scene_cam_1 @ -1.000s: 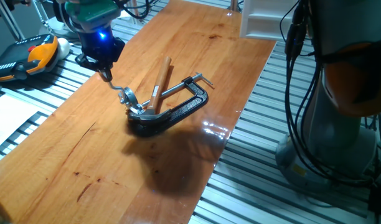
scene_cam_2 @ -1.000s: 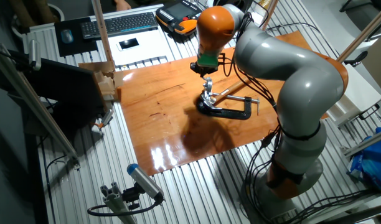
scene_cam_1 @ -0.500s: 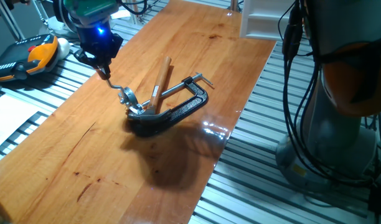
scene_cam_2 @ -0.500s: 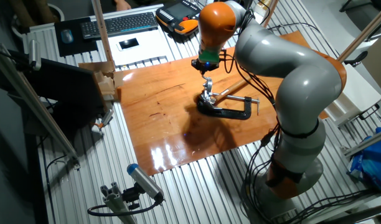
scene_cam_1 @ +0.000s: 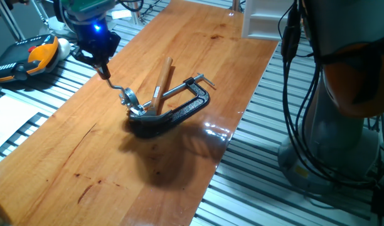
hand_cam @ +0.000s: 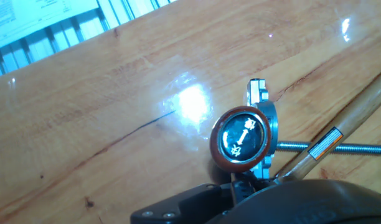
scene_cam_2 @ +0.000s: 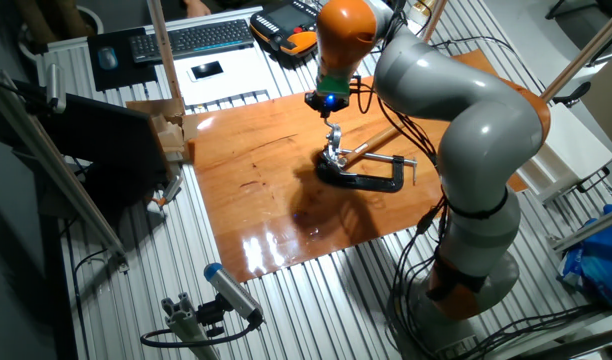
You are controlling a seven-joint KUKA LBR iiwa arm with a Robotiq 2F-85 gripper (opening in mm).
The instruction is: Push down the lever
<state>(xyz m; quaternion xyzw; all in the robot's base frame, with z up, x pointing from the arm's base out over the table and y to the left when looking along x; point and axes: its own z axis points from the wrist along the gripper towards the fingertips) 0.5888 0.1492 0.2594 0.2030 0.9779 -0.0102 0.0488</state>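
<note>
The lever point(scene_cam_1: 118, 88) is a thin silvery rod that rises up and to the left from a small silver bracket point(scene_cam_1: 130, 98). Its round knob point(hand_cam: 239, 138) fills the middle of the hand view, with a dark reddish rim and a shiny black face. My gripper point(scene_cam_1: 104, 73) hangs right over the knob with its fingers drawn together into one narrow tip. I cannot tell whether it touches the knob. The other fixed view shows the gripper point(scene_cam_2: 331, 112) above the lever point(scene_cam_2: 333, 135).
A wooden-handled hammer point(scene_cam_1: 161, 80) lies across a black C-clamp point(scene_cam_1: 182, 112) right beside the bracket. The clamp's screw bar point(hand_cam: 340, 148) and the hammer handle point(hand_cam: 355, 121) show in the hand view. A white box point(scene_cam_1: 262, 17) stands at the table's far end.
My gripper has shifted slightly up and to the left over the knob. The lever has tilted slightly the same way. The hammer and clamp have not visibly moved.
</note>
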